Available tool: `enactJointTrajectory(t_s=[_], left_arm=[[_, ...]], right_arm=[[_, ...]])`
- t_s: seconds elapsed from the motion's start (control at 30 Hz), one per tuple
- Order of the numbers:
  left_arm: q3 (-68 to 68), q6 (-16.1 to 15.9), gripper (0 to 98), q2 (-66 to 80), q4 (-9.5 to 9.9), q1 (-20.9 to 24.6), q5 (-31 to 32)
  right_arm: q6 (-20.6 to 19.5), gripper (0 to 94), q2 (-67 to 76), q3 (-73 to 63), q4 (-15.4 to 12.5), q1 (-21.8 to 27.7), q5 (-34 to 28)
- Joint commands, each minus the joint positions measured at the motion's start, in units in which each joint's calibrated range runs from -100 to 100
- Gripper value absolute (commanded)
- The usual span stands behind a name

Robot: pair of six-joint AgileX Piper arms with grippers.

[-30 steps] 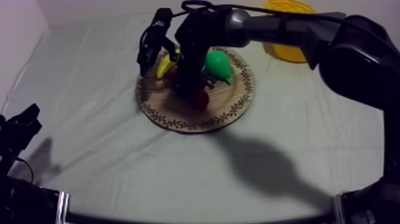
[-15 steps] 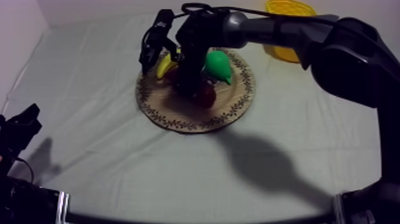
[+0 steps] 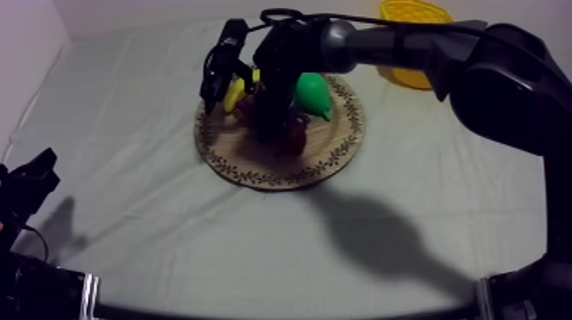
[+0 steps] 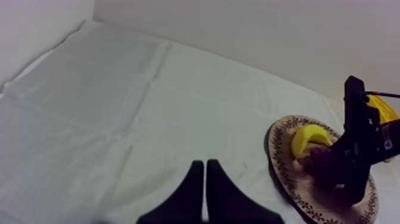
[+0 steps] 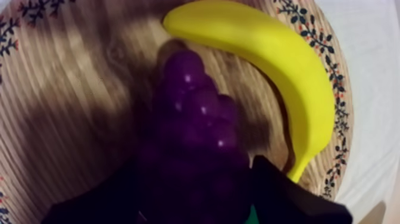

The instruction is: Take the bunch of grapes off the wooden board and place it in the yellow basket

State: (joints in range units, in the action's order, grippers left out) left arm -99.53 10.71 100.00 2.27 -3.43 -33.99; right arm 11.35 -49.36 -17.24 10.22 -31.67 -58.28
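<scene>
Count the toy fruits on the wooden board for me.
4: the banana at the rim, the bunch of grapes beside it between the right gripper's open jaws, the pear toward the yellow basket, the small red fruit beside the right arm. Others may hide under it.

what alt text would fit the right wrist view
The right gripper is closing on a bunch of purple toy grapes over a round wooden board with a patterned rim. A curved yellow toy banana lies beside them.

Overhead camera slants down; both wrist cameras (right one close) face the wooden board (image 3: 255, 173).
</scene>
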Motion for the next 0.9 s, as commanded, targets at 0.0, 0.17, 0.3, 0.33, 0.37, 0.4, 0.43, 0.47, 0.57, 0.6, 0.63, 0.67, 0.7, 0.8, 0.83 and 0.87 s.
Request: enactJointTrajectory(t_s=[0.0,0.17,0.3,0.33,0.37,0.4,0.43,0.47,0.57,0.6,0.63,0.67,0.7,0.8,0.83,0.87], left_arm=[[0.0,0.0,0.0,0.0,0.0,0.0,0.0],[0.0,0.0,0.0,0.0,0.0,0.0,0.0],[0.0,0.0,0.0,0.0,0.0,0.0,0.0],[0.0,0.0,0.0,0.0,0.0,0.0,0.0],[0.0,0.0,0.0,0.0,0.0,0.0,0.0],[0.0,0.0,0.0,0.0,0.0,0.0,0.0],[0.0,0.0,0.0,0.0,0.0,0.0,0.0],[0.0,0.0,0.0,0.0,0.0,0.0,0.0],[0.0,0.0,0.0,0.0,0.0,0.0,0.0],[0.0,0.0,0.0,0.0,0.0,0.0,0.0],[0.0,0.0,0.0,0.0,0.0,0.0,0.0],[0.0,0.0,0.0,0.0,0.0,0.0,0.0],[0.0,0.0,0.0,0.0,0.0,0.0,0.0],[0.0,0.0,0.0,0.0,0.0,0.0,0.0],[0.0,0.0,0.0,0.0,0.0,0.0,0.0],[0.0,0.0,0.0,0.0,0.0,0.0,0.0]], right_arm=[[-0.1,41.1,0.1,0.1,0.0,0.1,0.0],[-0.1,37.9,0.1,0.5,0.0,0.3,0.8],[-0.5,37.1,0.5,0.8,0.2,0.4,1.3],[-0.8,37.2,0.8,1.0,0.4,0.4,1.4],[-1.1,37.2,1.3,1.2,0.6,0.4,1.5],[-1.4,37.2,1.8,1.4,0.8,0.4,1.6],[-1.6,37.2,2.6,1.7,0.9,0.4,1.7],[-1.8,37.3,3.4,2.0,1.0,0.4,1.7],[-1.9,37.1,6.7,3.2,0.6,0.5,1.7],[-1.9,37.0,8.0,3.8,0.5,0.5,1.7],[-2.0,36.8,9.5,4.5,0.5,0.5,1.8],[-2.1,36.8,11.1,5.3,0.5,0.6,2.0],[-2.2,37.0,12.7,6.2,0.4,0.7,2.1],[-2.8,37.4,18.1,9.5,0.3,1.0,2.5],[-2.9,37.6,19.9,10.8,0.2,1.1,2.6],[-3.0,37.7,21.9,12.2,0.1,1.3,2.6]])
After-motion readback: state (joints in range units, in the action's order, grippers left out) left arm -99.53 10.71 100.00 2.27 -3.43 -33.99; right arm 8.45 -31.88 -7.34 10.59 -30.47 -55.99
